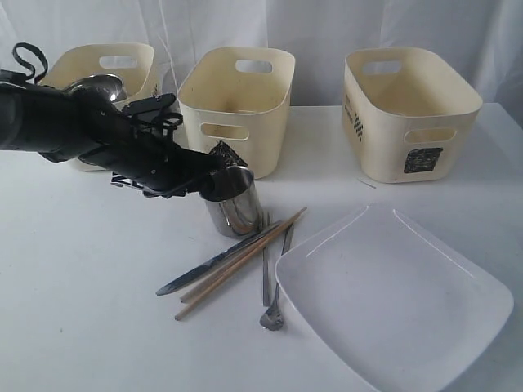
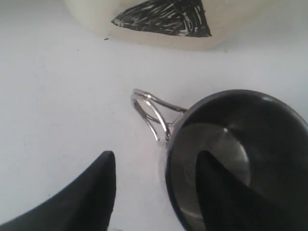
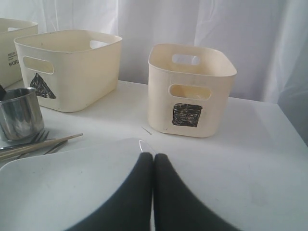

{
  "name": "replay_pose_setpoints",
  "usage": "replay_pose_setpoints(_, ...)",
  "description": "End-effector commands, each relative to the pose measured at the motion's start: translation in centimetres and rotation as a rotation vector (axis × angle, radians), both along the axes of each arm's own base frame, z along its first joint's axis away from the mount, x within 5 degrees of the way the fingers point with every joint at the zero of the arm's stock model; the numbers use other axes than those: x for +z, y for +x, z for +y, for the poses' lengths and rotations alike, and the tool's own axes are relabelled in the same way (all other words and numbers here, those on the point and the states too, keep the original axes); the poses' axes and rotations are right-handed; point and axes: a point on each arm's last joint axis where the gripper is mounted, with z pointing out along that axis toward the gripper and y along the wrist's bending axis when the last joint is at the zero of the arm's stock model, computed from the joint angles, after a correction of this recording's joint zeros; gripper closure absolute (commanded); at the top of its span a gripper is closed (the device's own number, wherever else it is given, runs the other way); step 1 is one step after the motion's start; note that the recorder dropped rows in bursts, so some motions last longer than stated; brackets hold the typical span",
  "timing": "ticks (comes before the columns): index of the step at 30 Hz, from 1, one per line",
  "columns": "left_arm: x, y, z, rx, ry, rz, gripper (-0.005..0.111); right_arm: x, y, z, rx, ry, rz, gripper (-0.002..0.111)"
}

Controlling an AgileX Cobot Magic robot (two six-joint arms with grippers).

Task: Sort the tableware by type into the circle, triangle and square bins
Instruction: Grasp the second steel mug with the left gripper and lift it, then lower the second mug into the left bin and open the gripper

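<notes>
Tabletop seen from the exterior camera: a steel mug (image 1: 231, 204) stands tilted, mouth leaning left, on the white table (image 1: 73, 310), just in front of the triangle bin (image 1: 237, 106). My left gripper (image 1: 219, 173) reaches in from the left and sits right at the mug's rim. This arm is clearly the nearer one.

In the left wrist view, the jaws are spread and straddle the mug's wall. One finger (image 2: 226, 192) dips inside the cup and the other finger (image 2: 96, 192) hangs outside it. Neither looks pressed against the metal, so I judge nothing is gripped yet. The mug's axis is tilted and the wall runs between the jaws, so I judge the coming move to be a plain pinch on that wall.

The mug is polished and mirror-like, with a dark interior. A thin looped wire handle (image 2: 151, 113) juts from its side, near the outer finger.

My right gripper (image 3: 153, 192) is clenched on nothing, fingers pressed together, over the large white plate (image 3: 57, 192). It is well apart from the mug.

A knife (image 1: 208, 265) and chopsticks (image 1: 241, 261) lie flat just beside the mug. The square bin (image 1: 409, 114) stands to the right.
</notes>
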Motion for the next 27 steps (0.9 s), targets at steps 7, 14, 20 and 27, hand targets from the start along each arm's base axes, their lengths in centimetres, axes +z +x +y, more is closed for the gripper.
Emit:
replay_pose_setpoints(7, -0.8, 1.5, -3.1, -0.046, -0.023, -0.007, 0.070, -0.1, 0.0, 0.0, -0.005, 0.000, -0.005, 0.108)
replay_pose_setpoints(14, 1.6, 0.8, -1.8, -0.200, 0.102, -0.063, 0.107, -0.1, 0.0, 0.0, -0.005, 0.000, -0.005, 0.108)
replay_pose_setpoints(20, 8.0, -1.2, 2.2, -0.294, 0.280, -0.152, 0.107, -0.1, 0.0, 0.0, -0.005, 0.000, -0.005, 0.108)
replay_pose_setpoints(27, 18.7, -3.8, 8.3, -0.150, 0.369, -0.526, 0.107, -0.1, 0.0, 0.0, -0.005, 0.000, -0.005, 0.108)
